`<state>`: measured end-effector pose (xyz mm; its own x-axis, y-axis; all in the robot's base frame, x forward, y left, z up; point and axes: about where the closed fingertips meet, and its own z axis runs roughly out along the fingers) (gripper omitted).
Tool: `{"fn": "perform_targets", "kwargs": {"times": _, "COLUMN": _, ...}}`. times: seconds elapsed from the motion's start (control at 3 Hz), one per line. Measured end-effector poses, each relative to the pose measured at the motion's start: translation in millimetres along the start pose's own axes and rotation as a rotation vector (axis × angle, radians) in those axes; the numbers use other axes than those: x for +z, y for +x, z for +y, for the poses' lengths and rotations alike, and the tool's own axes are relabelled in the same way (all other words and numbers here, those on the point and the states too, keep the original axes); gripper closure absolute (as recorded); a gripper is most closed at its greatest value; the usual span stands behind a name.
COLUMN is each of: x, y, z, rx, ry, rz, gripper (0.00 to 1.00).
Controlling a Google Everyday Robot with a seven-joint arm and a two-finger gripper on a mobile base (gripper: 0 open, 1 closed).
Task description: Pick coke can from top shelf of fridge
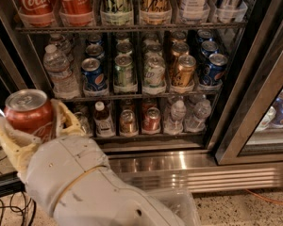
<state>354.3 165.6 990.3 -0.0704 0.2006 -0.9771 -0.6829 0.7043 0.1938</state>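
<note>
My gripper (30,126) is at the lower left, outside the fridge, and is shut on a red coke can (28,114) with a silver top, held upright between its pale padded fingers (68,121). The grey arm runs down to the bottom of the view. The fridge (146,166) stands open in front of me. Its top shelf (132,27) is a dark wire rack at the top edge, holding two more red coke cans (35,1) at the left, then green, gold and other cans in clear trays.
The middle shelf holds a water bottle (60,72), Pepsi cans (93,74), green and gold cans. The lower shelf holds small cans and bottles. The glass door (262,88) at the right is shut. Cables lie on the floor at the lower left.
</note>
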Motion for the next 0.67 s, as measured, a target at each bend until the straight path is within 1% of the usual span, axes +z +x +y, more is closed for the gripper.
{"fn": "perform_targets", "kwargs": {"times": 0.33, "x": -4.1, "y": -5.4, "z": -17.7, "rx": -0.016, "ry": 0.056, "rz": -0.01, "gripper": 1.0}}
{"fn": "perform_targets", "kwargs": {"times": 0.67, "x": -4.1, "y": -5.4, "z": -17.7, "rx": -0.016, "ry": 0.056, "rz": -0.01, "gripper": 1.0}}
